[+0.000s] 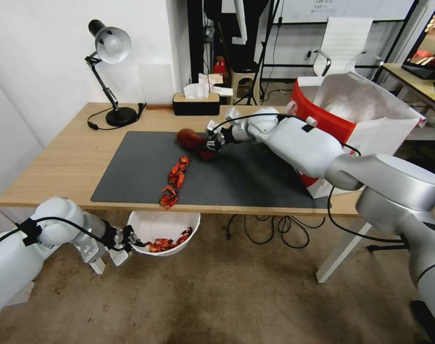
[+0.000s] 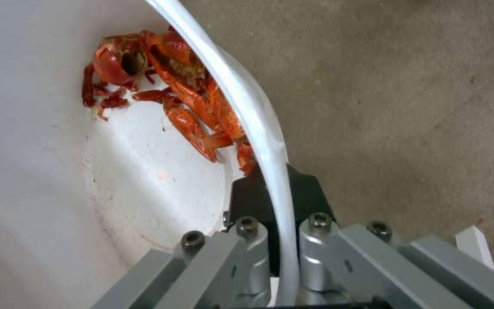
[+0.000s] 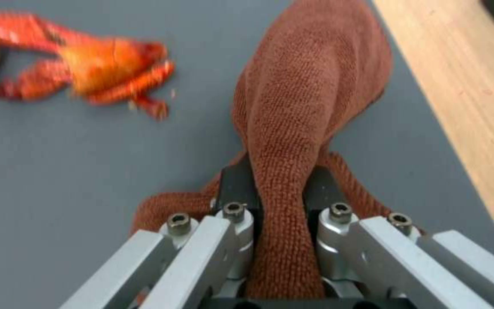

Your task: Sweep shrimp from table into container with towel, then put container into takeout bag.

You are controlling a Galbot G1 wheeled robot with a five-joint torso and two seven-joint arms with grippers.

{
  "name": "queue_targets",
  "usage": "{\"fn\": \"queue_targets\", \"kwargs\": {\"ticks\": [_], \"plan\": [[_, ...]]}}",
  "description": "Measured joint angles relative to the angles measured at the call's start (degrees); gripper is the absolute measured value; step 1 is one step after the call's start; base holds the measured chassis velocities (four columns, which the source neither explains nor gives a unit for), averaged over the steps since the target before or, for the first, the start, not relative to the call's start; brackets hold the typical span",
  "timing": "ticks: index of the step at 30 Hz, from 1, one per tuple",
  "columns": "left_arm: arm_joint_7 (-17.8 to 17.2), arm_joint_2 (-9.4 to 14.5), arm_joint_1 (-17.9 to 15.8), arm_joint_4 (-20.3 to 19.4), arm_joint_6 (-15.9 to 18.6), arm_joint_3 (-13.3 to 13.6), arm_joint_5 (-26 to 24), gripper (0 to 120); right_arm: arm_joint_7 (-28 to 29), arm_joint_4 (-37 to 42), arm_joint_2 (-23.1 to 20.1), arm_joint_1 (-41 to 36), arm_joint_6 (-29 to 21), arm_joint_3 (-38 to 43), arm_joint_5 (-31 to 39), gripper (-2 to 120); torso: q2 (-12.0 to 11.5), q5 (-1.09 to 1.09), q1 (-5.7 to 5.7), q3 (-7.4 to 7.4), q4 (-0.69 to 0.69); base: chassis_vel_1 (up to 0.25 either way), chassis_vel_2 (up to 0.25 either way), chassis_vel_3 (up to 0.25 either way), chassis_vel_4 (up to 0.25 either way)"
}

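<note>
Mid-sweep: towel gripped over the mat, tub held below the desk edge.

Right gripper (image 3: 275,201) fingers pinched tight on a bunched fold of the towel (image 3: 310,86), its loose end trailing on the grey mat (image 1: 255,177) ahead of the fingertips, likely so the cloth works as a soft broom. Shrimp (image 1: 175,179) strung in a line on the mat, off to one side of those fingers, running toward the desk (image 1: 59,157) front edge. Left gripper (image 2: 278,214) fingers clamped across the rim of the container (image 1: 145,222), held just under that edge, apparently to catch falling pieces; several already inside. Takeout bag (image 1: 365,114) standing open behind the right arm.
</note>
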Motion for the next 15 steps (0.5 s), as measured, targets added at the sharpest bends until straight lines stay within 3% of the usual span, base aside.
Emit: {"fn": "queue_targets", "kwargs": {"ticks": [6, 15], "plan": [[-0.11, -0.28, 0.14, 0.03, -0.13, -0.04, 0.26, 0, -3.66, -2.84, 1.68, 0.2, 1.98, -0.63, -0.76, 7, 0.01, 0.0, 0.0, -0.01, -0.01, 0.0, 0.0, 0.0, 0.0], [-0.12, -0.42, -0.41, 0.08, -0.19, 0.23, 0.41, 0, -5.98, 2.0, -0.01, -0.44, 2.24, -3.25, 1.3, 6, 0.03, 0.02, -0.02, -0.04, -0.03, 0.0, 0.0, 0.0, 0.0]]}}
